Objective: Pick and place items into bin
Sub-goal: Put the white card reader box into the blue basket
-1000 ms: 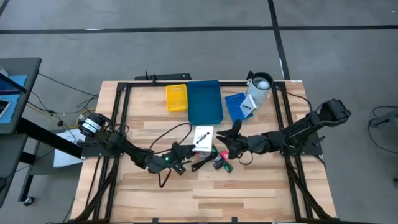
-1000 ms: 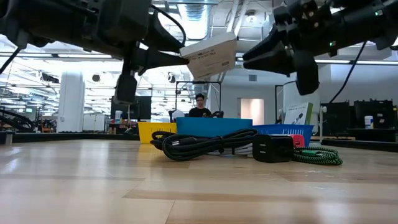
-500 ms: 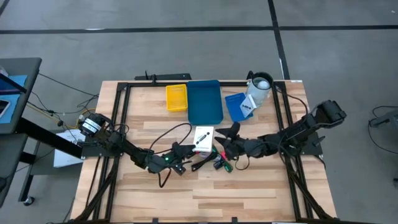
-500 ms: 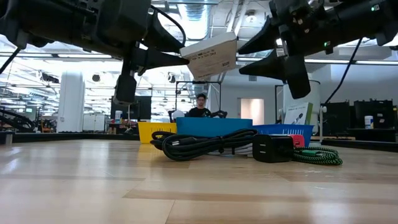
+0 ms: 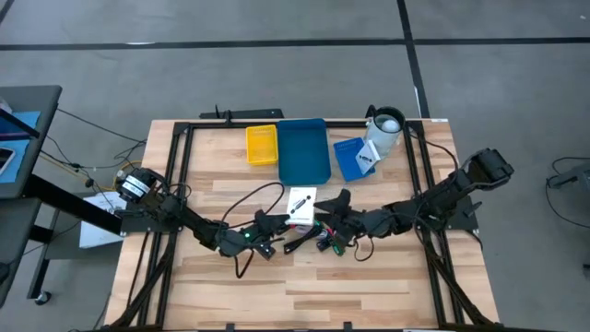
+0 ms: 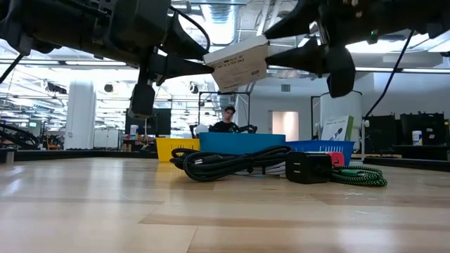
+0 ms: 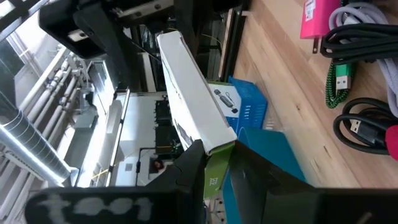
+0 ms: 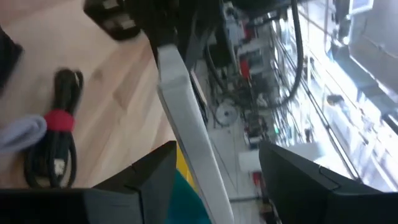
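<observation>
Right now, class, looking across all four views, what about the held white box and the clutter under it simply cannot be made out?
- White box: printed label too small in the low view; blurred in the right wrist view.
- Left gripper: the box's held end is partly hidden by its fingers in the left wrist view.
- Black cables: small clips hidden behind them in the low view.

Your left gripper is clamped tight mid-desk; your right gripper faces it, jaws spread wide.
</observation>
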Available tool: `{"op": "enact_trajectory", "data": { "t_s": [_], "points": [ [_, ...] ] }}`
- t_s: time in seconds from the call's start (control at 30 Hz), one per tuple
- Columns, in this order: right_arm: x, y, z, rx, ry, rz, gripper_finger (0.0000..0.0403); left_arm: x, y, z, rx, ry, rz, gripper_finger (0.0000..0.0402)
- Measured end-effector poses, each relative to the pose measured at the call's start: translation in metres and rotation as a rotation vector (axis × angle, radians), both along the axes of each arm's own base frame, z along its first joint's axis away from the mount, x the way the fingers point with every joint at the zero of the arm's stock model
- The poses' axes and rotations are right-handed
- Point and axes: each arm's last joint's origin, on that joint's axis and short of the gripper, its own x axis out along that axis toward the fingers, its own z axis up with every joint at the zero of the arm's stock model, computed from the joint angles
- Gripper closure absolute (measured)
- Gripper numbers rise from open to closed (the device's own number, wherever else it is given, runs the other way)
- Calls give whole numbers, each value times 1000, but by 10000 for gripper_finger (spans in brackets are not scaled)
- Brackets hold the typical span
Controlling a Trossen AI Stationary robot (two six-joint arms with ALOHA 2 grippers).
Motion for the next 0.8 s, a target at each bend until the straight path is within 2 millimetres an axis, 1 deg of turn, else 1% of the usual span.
{"op": "enact_trajectory", "data": {
  "t_s": [0.1,0.3,0.5,0.6,0.7,0.8],
  "points": [
    [3,2,3,7,2,38,182,0,0,0,-7,-5,0,353],
    [6,5,4,-3,64,90,182,0,0,0,-8,-4,-1,353],
    [19,10,-1,-12,85,108,182,0,0,0,-8,-4,-2,353],
    [27,13,-7,-39,112,111,183,0,0,0,-8,-4,-3,353],
    [34,17,-11,-44,124,110,192,0,0,0,-8,-4,-4,353],
    [36,17,-9,-42,115,110,216,0,0,0,-8,-4,-4,353]
  ]
}}
